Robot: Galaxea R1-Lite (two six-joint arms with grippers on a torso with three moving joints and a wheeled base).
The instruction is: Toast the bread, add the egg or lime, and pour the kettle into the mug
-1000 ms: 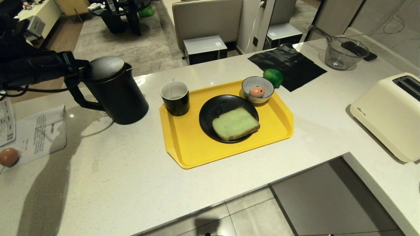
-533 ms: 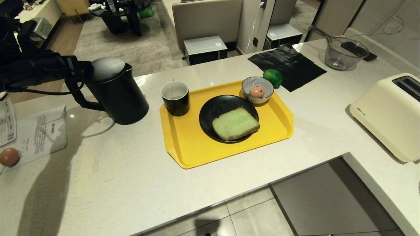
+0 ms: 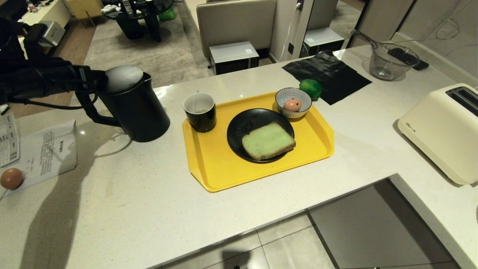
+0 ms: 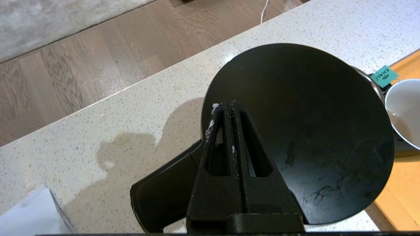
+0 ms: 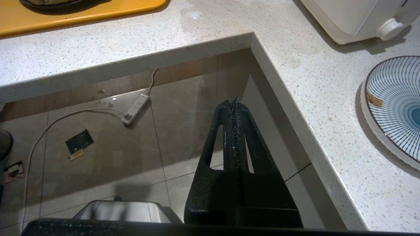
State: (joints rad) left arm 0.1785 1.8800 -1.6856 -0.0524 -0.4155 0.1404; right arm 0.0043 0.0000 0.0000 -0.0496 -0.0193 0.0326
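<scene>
The black kettle stands on the counter left of the yellow tray. My left gripper hovers over the top of its handle at the lid's edge, fingers shut with nothing between them; in the left wrist view the left gripper shows above the kettle's lid, with the handle off to one side. On the tray stand the black mug, the green bread on a black plate, and the egg in a striped bowl. The lime lies behind the bowl. My right gripper hangs shut over the floor.
A cream toaster sits on the right counter with a striped plate near it. A plain brown egg and papers lie at the far left. A black cloth and a glass jug are at the back.
My left wrist has rolled and shifted slightly rightward over the kettle's handle. The kettle and everything on the tray have stayed put.
</scene>
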